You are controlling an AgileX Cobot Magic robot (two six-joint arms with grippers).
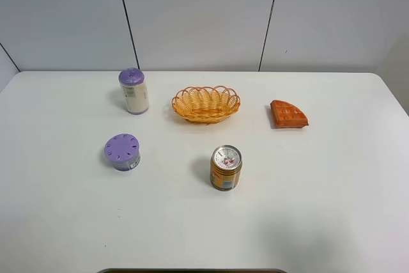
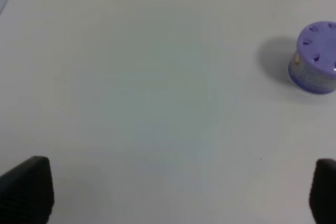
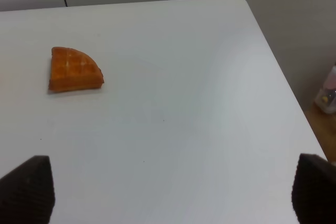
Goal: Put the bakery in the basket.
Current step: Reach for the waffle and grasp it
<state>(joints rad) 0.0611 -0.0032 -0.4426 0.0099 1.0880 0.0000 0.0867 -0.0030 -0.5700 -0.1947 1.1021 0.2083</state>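
While left hand (image 2: 176,192) and right hand (image 3: 168,190) gape apart, only overhead shows basket (image 1: 206,103), bakery (image 1: 288,114) near it

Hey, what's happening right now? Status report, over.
Left gripper open, empty. Right gripper open, empty. Waffle lies on table, right of basket, untouched. Nothing between them.

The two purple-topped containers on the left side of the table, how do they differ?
The tall container is slim, with a cream labelled body and a small domed purple cap; the short container is squat, with a wide flat purple lid marked by slots. The tall container stands farther back, beside the basket; the short container sits nearer the front. Both stand upright and have purple tops.
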